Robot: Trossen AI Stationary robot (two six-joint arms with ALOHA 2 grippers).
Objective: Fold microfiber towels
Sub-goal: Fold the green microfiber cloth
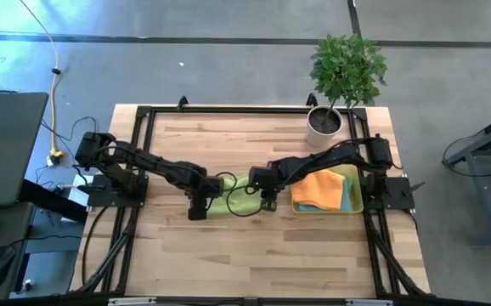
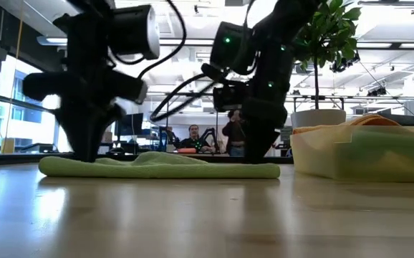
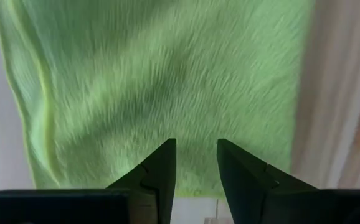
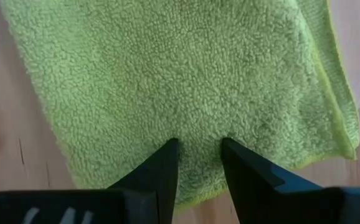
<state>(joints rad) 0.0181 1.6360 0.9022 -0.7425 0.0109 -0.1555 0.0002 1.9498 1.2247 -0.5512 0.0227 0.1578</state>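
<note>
High view: left end effector [image 1: 197,210] and right end effector [image 1: 268,201] released, poised over lime towel [image 1: 228,201] ends, probably for pinching corners.

text: none readable | labels: none | numbers: none

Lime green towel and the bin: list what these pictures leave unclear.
- Lime green towel: high view, both arms cover its middle; fold state unclear.
- Left claw and right claw: open above the towel; contact cannot be told.
- Yellow bin: the orange towel hides the cloths beneath; count unclear.
</note>
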